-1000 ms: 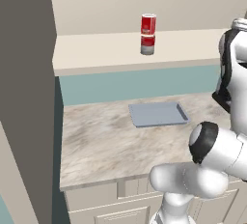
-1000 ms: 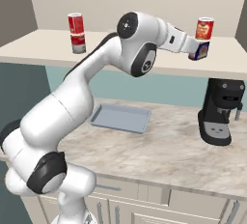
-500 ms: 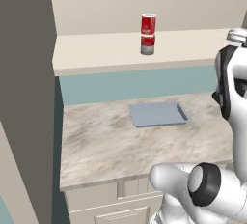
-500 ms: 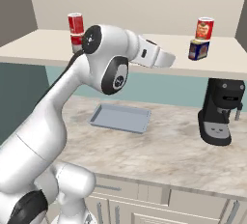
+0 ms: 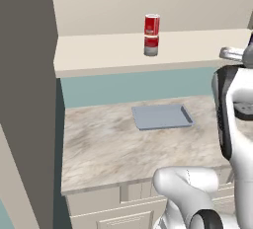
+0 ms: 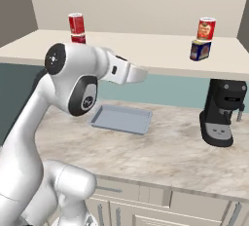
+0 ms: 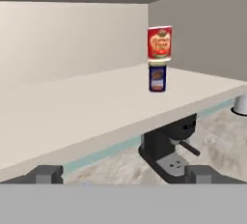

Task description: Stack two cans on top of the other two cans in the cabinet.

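Hand view, end effector (image 7: pixel 123 175) wide open, empty; orange-red can (image 7: pixel 159 42) stacked on dark blue can (image 7: pixel 157 77), well ahead

A grey tray (image 5: pixel 162 116) is laid flat on the marble counter (image 5: pixel 104 144); a black coffee machine (image 6: pixel 222 112) is stood well apart.

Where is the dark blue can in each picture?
Left base view: the dark blue can is not in it.
Right base view: dark blue can upper right on the cabinet shelf, under the orange-red can.
Hand view: upper middle, right of centre.
Shared landmark: the black coffee machine below it.
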